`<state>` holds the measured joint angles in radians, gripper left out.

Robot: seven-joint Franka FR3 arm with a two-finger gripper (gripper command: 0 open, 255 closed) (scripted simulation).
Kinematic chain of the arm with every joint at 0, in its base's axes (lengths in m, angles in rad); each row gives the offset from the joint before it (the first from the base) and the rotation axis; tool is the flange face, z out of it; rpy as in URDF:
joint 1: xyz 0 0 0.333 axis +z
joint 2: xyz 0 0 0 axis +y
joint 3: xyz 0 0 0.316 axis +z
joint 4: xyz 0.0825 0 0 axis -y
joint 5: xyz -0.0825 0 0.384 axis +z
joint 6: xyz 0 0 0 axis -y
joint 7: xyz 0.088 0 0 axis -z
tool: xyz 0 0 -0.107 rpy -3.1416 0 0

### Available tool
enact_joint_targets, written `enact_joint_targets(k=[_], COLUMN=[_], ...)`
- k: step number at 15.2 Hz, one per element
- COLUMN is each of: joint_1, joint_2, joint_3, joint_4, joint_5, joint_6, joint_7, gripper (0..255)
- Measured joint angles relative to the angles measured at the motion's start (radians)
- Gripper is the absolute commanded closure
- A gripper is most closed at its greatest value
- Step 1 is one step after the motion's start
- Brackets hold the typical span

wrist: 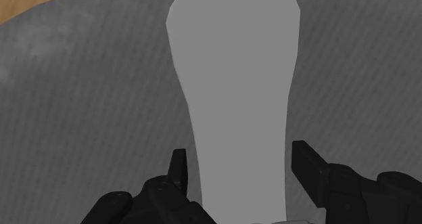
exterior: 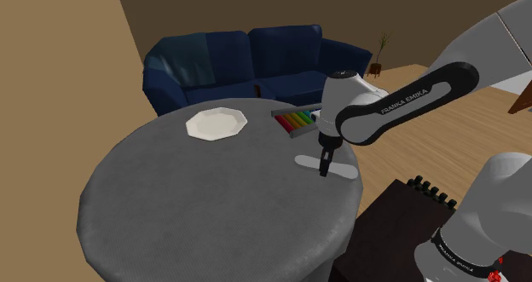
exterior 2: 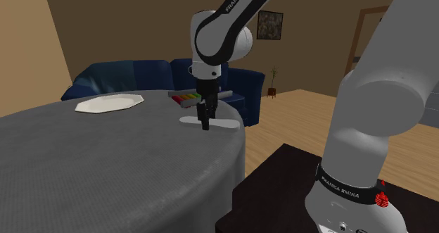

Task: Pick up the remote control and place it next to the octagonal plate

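Well, my gripper [exterior: 325,172] is down low over the table [exterior: 196,212], pointing straight at its grey top. The fingers [wrist: 308,163] stand apart, one on each side of the remote [wrist: 237,80]. The remote is a plain pale grey shape, narrow where I straddle it and wider at the far end, and it lies flat on the table. In the wrist view a thin strip of table shows between each finger and the remote's edge, so I am around it and not clamped on it (the gaps are slight).

The remote sits near the table's rim, on the side toward my stand [exterior: 409,212]. The plate [exterior: 216,123], white and many-sided, lies well apart from it, across the table toward the blue sofa [exterior: 247,63]. A small tray of rainbow bars [exterior: 296,120] sits between plate and remote, nearer the remote, close to the rim.
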<state>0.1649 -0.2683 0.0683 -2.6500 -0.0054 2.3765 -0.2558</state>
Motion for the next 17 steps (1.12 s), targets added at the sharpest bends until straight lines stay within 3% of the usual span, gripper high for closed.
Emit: enact_joint_targets(k=[5,17], joint_1=[0.000,0.004], joint_2=[-0.007,-0.110], joint_3=[0.000,-0.004], joint_4=[0.001,0.076], joint_5=[0.001,0.008], joint_6=[-0.007,-0.186], joint_7=[-0.001,-0.007], gripper=[255,255])
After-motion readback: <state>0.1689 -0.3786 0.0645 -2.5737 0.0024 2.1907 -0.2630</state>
